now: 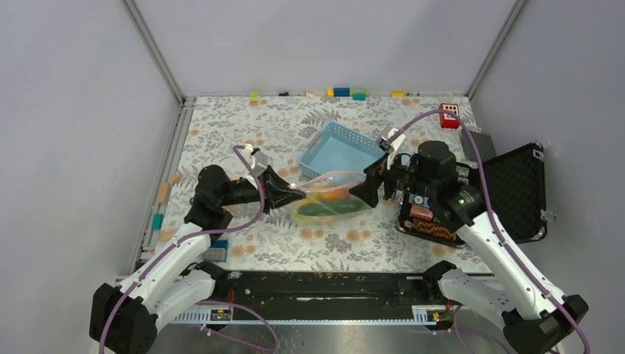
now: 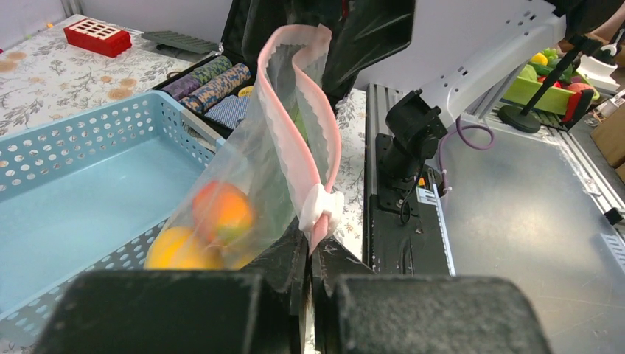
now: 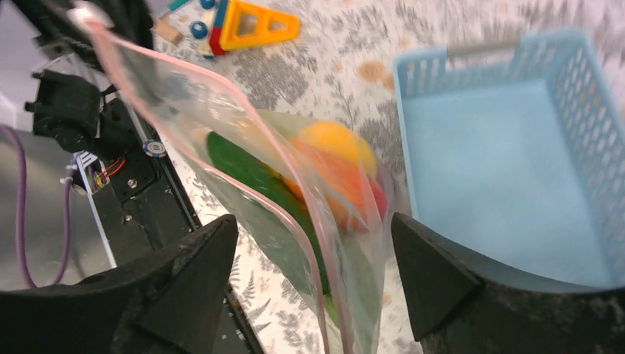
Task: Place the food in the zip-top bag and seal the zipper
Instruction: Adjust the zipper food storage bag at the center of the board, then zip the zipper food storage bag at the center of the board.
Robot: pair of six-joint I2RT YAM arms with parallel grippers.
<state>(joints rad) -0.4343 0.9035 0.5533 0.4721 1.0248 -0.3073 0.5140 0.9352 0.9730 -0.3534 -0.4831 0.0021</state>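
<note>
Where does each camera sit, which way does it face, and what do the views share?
Top external: above and behind the robot, looking down on the table; left gripper and right gripper show at the bag's ends.
Left wrist: on the left arm, looks rightward over its shut fingers pinching the zipper; right arm beyond.
Right wrist: on the right arm, looks leftward between its open fingers, the bag between them.
Shared: all three show the bag and basket.
</note>
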